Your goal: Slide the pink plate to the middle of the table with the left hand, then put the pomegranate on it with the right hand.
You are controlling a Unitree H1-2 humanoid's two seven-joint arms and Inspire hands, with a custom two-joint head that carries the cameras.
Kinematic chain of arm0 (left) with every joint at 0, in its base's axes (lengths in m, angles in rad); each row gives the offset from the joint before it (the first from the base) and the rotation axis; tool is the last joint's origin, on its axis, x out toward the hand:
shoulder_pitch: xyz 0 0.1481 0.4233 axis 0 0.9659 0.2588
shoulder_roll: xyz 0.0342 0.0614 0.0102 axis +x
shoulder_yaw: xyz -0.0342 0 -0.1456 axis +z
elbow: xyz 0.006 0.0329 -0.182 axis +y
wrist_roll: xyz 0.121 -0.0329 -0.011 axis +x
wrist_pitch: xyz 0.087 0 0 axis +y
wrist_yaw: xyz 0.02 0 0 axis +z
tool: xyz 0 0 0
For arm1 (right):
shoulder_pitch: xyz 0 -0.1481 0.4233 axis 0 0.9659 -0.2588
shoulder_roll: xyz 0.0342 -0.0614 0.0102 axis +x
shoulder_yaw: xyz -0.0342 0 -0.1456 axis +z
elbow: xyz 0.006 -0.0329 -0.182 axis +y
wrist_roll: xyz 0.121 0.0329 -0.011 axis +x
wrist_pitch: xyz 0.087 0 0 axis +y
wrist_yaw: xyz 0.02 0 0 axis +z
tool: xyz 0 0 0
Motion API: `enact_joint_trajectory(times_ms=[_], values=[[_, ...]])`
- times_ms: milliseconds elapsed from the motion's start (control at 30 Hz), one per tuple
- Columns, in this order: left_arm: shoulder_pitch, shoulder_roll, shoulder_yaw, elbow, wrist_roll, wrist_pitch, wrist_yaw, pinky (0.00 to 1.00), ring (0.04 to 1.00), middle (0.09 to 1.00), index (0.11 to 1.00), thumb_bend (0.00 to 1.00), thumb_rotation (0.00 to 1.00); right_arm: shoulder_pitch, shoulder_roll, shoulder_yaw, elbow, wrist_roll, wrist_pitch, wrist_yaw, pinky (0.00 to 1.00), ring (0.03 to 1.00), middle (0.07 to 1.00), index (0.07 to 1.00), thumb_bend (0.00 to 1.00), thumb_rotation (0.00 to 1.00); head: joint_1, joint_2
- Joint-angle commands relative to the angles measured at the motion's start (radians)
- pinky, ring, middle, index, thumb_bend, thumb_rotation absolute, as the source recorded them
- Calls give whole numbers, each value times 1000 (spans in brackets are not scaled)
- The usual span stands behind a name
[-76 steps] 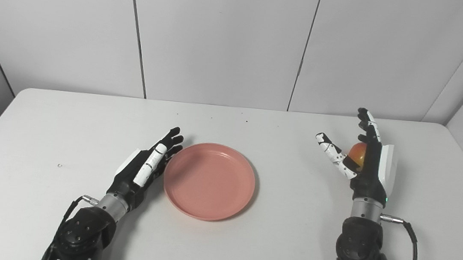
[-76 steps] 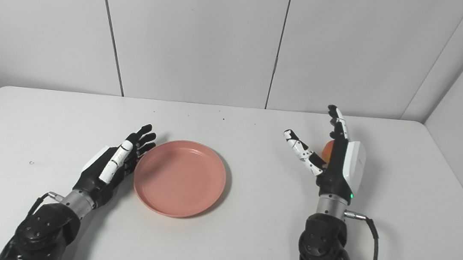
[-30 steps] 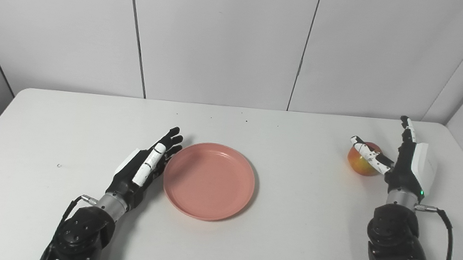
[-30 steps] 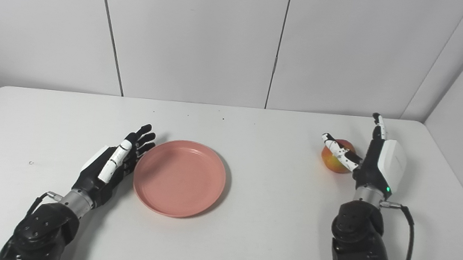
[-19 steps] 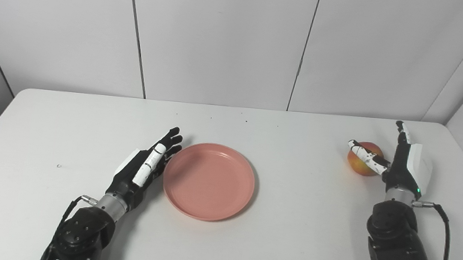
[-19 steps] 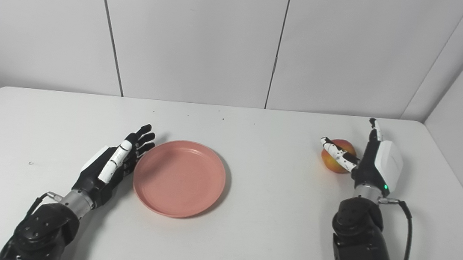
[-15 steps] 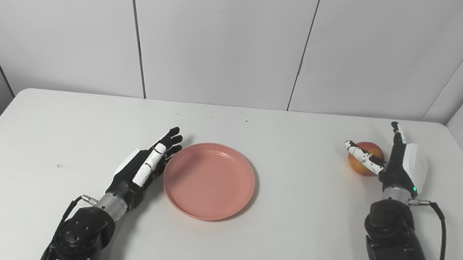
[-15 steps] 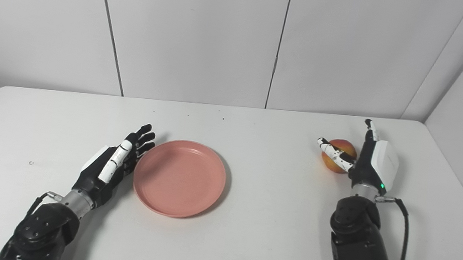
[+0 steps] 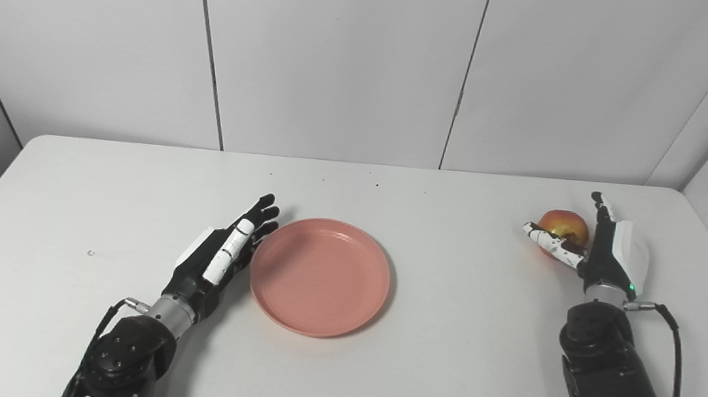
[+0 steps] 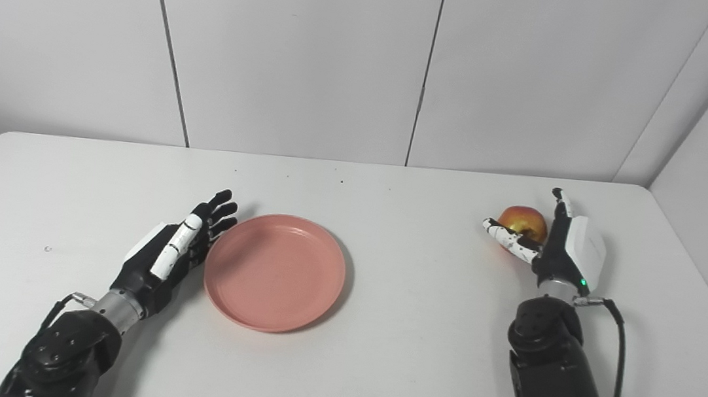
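Round red-yellow pomegranate (image 9: 563, 224) rests on the white counter (image 9: 443, 352), cupped loosely by the right hand (image 9: 592, 250), fingers (image 9: 602, 205) wide. Close them fully before lifting toward the round pink plastic plate (image 9: 319, 277); left hand (image 9: 216, 256), fingers spread flat, touches its rim.

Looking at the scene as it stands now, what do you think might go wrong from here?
The right hand is open beside the pomegranate, thumb across its front and fingers not closed; being round, it could roll away on the table if nudged during closing. It also lies towards the far right of the table, so a roll might carry it off. The left hand rests against the pink plate; a twitch could shift it.
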Motion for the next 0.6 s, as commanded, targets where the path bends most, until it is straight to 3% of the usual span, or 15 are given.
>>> enact_joint_trajectory(times_ms=[0,200,367,567], values=[[-17,6,3,-18,1,2,-2,927,960,978,983,525,1000,-44,-25,2,-7,5,11,5,748,859,896,877,819,380,0,-1],[-17,6,5,-18,-1,0,-3,929,962,979,983,523,1000,-49,-22,-5,3,24,19,6,732,848,882,849,817,298,0,0],[-17,6,4,-19,-1,0,-4,931,961,977,982,525,1000,-41,-21,-2,-6,24,-3,-16,506,643,705,747,769,148,1,2],[-16,4,6,-22,-4,6,-3,930,962,978,982,528,1000,-37,-19,1,1,17,-29,-61,437,534,599,645,698,15,3,3]])
